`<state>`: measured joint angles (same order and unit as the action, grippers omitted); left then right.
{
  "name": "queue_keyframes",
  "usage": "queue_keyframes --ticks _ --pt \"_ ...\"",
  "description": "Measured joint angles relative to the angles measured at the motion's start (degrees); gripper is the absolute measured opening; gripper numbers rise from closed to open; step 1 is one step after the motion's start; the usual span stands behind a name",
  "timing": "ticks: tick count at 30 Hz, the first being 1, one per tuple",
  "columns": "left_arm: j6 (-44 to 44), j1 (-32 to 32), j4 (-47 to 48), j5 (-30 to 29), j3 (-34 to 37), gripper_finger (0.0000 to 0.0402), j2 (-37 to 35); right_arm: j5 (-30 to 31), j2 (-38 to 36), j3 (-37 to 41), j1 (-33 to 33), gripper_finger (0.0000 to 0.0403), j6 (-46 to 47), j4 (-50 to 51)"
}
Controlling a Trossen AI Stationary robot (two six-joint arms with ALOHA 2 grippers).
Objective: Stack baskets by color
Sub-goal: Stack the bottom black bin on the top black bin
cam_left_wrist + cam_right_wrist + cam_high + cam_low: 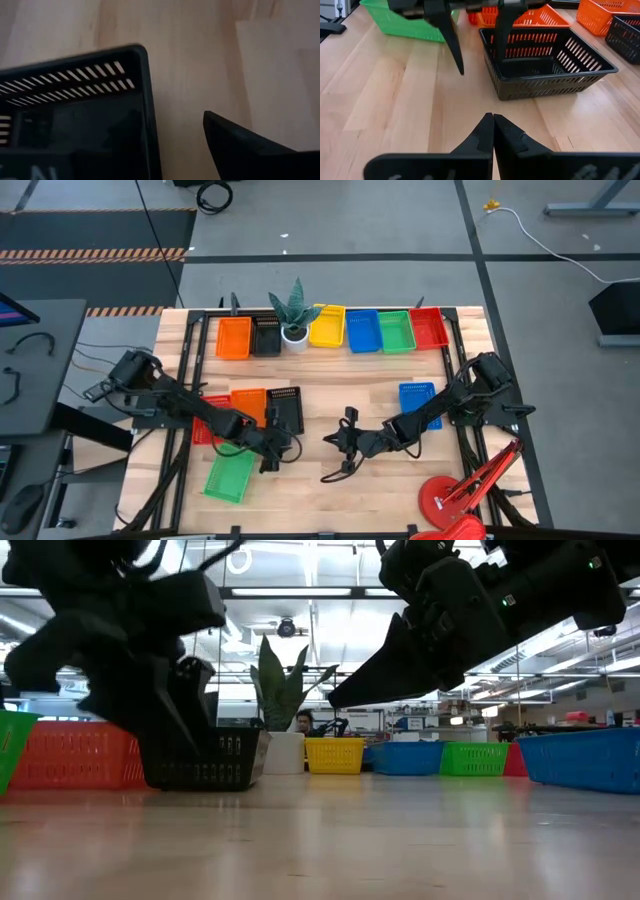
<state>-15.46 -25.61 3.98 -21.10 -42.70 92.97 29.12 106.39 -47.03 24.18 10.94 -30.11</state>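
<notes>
A black basket (550, 60) rests on its base on the wooden table, left of centre (287, 408). My left gripper (482, 65) is open at the basket's near corner. One finger (502, 40) reaches down inside the basket, and the other (457, 55) stands outside its side wall. My right gripper (493, 125) is shut and hovers empty above the table (338, 442), pointing at that basket. Beside the black basket lie an orange basket (248, 402), a red one (207, 430) and a green one (230, 477).
Along the far edge stand orange (234, 337), black (266, 336), yellow (328, 327), blue (362, 331), green (395, 331) and red (429, 327) baskets, with a potted plant (295, 320) among them. A blue basket (418, 402) lies at the right. A red lamp (450, 502) stands at the near right.
</notes>
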Motion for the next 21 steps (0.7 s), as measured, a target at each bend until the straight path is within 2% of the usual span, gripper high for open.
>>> queue_keyframes --ticks 8,14,19,21 --pt "-1.3 1.3 -0.7 -1.4 0.0 0.0176 2.0 0.0 0.0 0.0 0.0 0.0009 0.0 -0.4" --pt "-3.5 1.6 0.9 -0.3 -2.1 0.0111 0.1 0.0 0.0 0.0 0.0 0.0009 0.0 -0.8" --pt "-3.4 1.6 15.3 1.0 -7.6 0.0030 -1.9 0.0 0.0 0.0 0.0 0.0010 0.0 -0.9" --pt "-3.4 1.6 22.3 0.4 -10.6 0.0014 -2.4 0.0 0.0 0.0 0.0 0.0010 0.0 -1.1"
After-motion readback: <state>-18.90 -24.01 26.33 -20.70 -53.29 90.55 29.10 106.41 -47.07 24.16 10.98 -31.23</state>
